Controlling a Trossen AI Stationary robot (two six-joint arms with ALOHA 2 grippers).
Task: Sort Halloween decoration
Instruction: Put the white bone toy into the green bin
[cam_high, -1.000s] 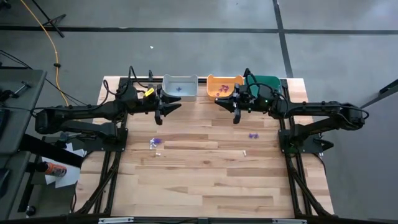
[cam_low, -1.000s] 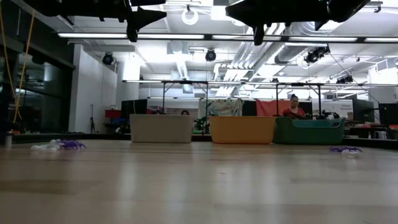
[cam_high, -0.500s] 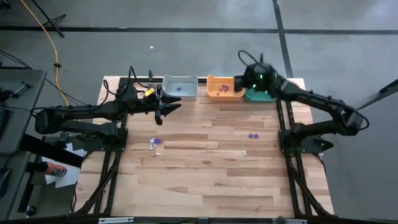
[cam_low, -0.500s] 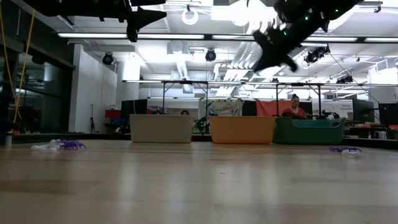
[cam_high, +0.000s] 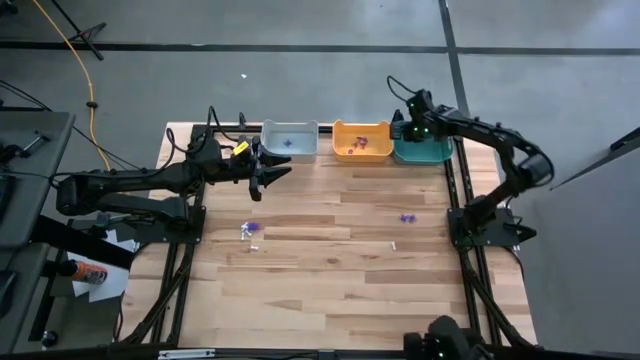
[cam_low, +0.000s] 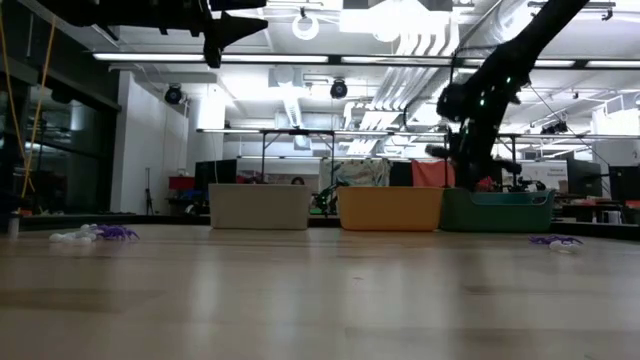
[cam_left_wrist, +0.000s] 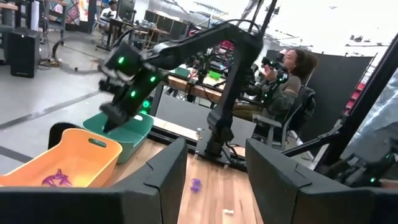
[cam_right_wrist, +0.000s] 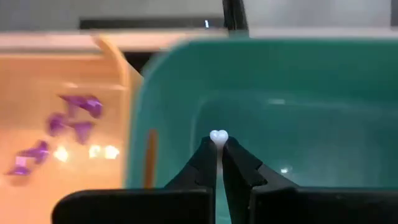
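On the near part of the table, nothing but bare wood planks shows, apart from a dark object jutting in over the near edge, right of the middle. Farther in, loose Halloween decoration pieces lie on the wood: a purple-and-white cluster toward the left side, a purple piece toward the right side, and a small pale piece near the latter.

Beyond these, the left gripper hangs above the table in front of the grey bin, fingers spread apart, nothing between them.

Along the far edge stand three bins in a row: grey, then the orange bin, then the teal bin. The orange bin holds several purple trinkets; the grey bin holds something bluish, too small to identify.

The right gripper is poised over the teal bin, close to the wall it shares with the orange bin. Its fingers are pressed together on a tiny white piece, apparently heart-shaped, pinched at the fingertips.

Behind the table, a person sits in the room.
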